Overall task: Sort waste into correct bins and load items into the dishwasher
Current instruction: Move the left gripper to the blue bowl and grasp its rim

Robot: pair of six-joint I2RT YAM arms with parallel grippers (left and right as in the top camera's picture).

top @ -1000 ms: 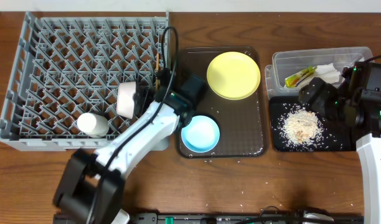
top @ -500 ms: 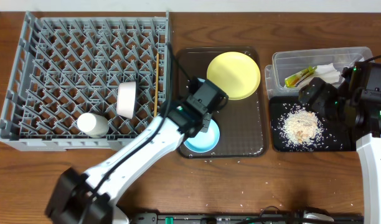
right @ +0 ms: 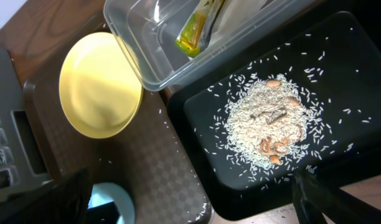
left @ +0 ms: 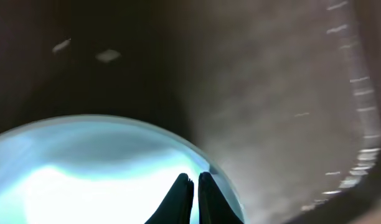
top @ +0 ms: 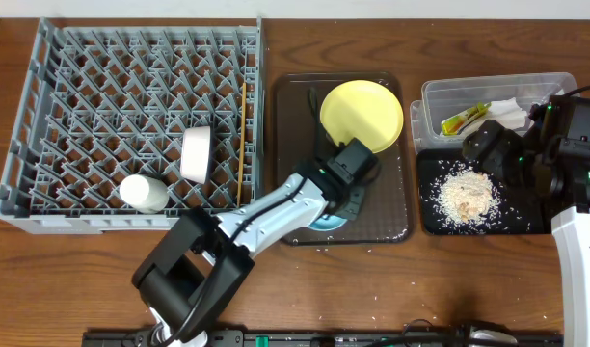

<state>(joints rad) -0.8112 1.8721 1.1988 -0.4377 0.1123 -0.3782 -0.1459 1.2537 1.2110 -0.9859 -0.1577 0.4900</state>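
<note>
My left gripper (top: 351,181) is shut with nothing between its fingers, low over the right inner side of the light-blue bowl (left: 84,168), on the brown serving tray (top: 391,217). The bowl's rim (top: 322,225) peeks out under the arm. The yellow plate (top: 362,116) lies just behind. The grey dishwasher rack (top: 102,87) holds a white bowl (top: 196,154), a white cup (top: 143,193) and chopsticks (top: 243,135). My right gripper (right: 189,180) stands open above the black tray (right: 340,56) of rice (right: 265,127). The clear tub (top: 440,92) holds the wrapper (top: 466,118) and napkin (top: 508,113).
Stray rice grains dot the brown serving tray and the wooden table (top: 449,289) in front of it. The black tray and clear tub sit side by side at the right, with the right arm (top: 575,193) over them.
The left gripper shut and swung right from the rack's edge, across the blue bowl to its right side. The right arm has not moved.
</note>
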